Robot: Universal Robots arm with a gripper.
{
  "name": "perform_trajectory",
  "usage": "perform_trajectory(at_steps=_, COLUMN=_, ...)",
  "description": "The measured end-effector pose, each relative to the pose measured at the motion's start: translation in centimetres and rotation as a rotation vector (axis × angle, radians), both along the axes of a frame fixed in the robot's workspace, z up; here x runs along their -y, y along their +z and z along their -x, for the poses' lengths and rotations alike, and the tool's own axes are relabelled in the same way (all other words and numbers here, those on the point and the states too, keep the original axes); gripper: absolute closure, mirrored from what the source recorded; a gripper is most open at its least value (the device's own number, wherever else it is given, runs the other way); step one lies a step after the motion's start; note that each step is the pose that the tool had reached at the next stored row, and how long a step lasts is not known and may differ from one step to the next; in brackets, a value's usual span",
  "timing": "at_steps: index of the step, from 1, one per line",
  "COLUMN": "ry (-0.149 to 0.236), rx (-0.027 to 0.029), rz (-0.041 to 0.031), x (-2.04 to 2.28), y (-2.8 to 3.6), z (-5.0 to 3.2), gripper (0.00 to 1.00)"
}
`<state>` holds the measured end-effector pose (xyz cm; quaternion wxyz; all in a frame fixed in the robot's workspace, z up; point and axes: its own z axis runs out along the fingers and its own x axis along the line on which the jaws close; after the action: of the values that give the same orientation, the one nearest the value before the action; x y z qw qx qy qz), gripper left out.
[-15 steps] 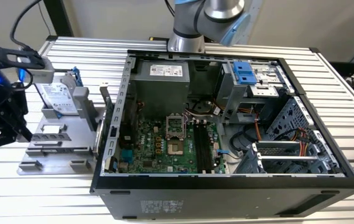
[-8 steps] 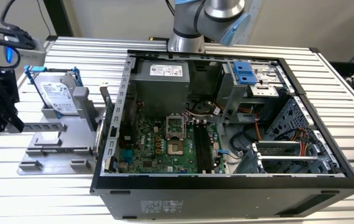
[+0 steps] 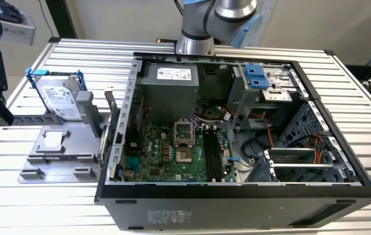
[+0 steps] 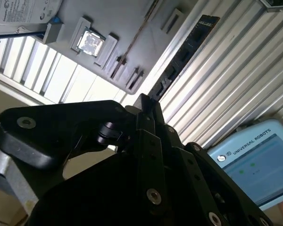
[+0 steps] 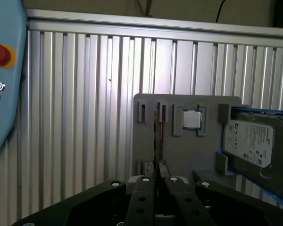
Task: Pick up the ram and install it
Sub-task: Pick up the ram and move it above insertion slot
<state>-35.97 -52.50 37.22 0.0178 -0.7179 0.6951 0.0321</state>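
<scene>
Jutting from clamped jaws, ram point(image 4: 181, 56).

arm point(image 3: 196, 29): silver-grey tube, light-blue joint cap | fingers point(image 5: 142, 202): black links, silver screws

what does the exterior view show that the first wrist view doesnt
Exterior view: the open computer case, its motherboard and the robot arm behind it. First wrist view: a pendant's red button and an edge-on look at the ram, upright just past the gripper. Both: the grey holder, the hard drive and the square chip.
</scene>
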Motion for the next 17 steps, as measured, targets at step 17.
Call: perform_trajectory(at_steps=17, ry=0.000, rx=-0.0001, rz=-0.0023, x=0.00, y=2.39, z=-0.19, gripper=1.00)
